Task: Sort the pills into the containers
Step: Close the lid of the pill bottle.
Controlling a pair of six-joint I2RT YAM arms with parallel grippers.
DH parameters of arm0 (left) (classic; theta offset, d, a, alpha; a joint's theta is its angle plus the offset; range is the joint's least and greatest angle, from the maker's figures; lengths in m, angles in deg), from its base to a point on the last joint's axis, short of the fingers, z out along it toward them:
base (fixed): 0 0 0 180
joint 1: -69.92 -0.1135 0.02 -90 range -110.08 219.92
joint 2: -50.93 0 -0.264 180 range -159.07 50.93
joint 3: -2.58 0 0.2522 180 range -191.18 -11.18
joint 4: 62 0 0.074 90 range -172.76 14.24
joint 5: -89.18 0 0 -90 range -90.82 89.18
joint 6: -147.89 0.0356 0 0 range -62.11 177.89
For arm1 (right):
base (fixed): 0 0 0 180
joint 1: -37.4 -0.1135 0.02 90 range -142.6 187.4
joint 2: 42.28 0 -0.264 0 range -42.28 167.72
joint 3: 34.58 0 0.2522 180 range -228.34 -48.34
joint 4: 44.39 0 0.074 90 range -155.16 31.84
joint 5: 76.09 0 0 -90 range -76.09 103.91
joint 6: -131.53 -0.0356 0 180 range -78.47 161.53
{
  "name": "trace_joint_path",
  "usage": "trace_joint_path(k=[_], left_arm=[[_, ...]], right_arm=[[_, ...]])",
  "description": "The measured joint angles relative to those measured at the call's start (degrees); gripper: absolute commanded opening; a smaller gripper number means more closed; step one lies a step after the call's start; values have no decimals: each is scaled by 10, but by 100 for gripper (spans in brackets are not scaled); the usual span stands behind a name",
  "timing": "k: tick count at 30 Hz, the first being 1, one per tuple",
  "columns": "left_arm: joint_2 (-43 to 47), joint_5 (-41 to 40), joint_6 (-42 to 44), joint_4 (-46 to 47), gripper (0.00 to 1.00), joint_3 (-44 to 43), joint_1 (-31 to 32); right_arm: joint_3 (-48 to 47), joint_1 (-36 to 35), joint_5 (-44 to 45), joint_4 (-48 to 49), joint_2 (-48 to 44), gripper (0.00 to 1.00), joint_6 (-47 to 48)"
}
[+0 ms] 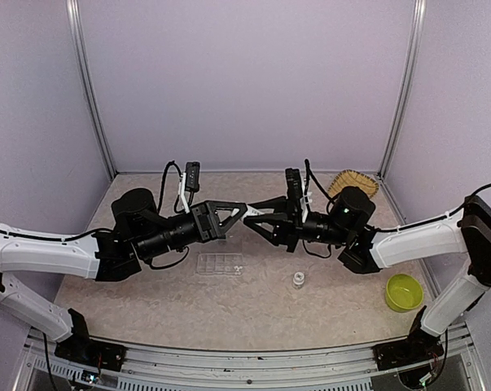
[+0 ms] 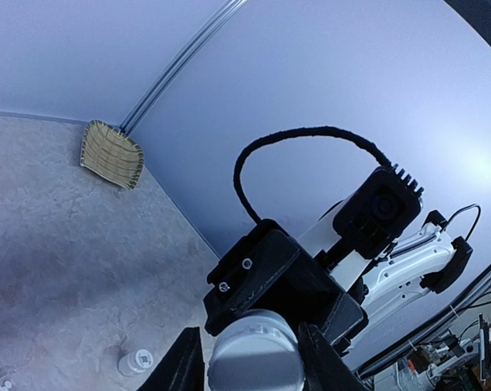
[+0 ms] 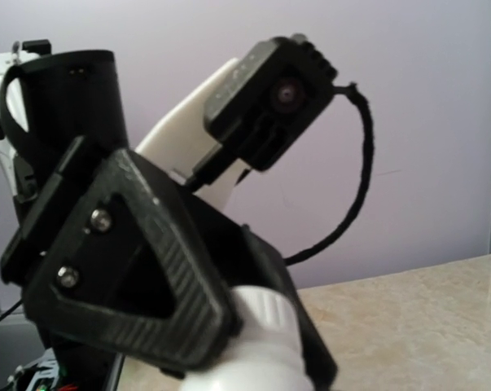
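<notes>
A white pill bottle (image 1: pixel 250 213) hangs in mid-air between both grippers, above the table's middle. My left gripper (image 2: pixel 253 362) is part open around its ribbed white cap (image 2: pixel 256 358), one black finger on each side. My right gripper (image 1: pixel 260 218) faces it and is shut on the bottle's body (image 3: pixel 265 346), which fills the bottom of the right wrist view; its own fingers barely show there. The clear compartment box (image 1: pixel 219 263) lies flat on the table below, with a few white specks, the pills (image 1: pixel 238 267), at its right end.
A small white bottle (image 1: pixel 298 280) stands upright to the right of the box, also seen as the small white bottle (image 2: pixel 134 362). A lime-green bowl (image 1: pixel 403 292) sits at the front right. A woven straw basket (image 1: pixel 355 182) leans in the back right corner.
</notes>
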Motion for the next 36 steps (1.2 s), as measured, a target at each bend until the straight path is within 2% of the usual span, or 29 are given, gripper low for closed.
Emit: trace_joint_path(k=[6,13,14,36], left_arm=[[-1,11,7,1,54,0,1],[0,12,19,-1,97,2,0],[2,12,21,-1,98,4,0],[66,-3,45,-2,99,24,0]], right_arm=[[7,-3,-4,2,-10,15,-4],[10,-5,-9,18,-16,15,-9],[10,-6,-10,21,-18,15,-10],[10,-8,8,32,-21,16,-16]])
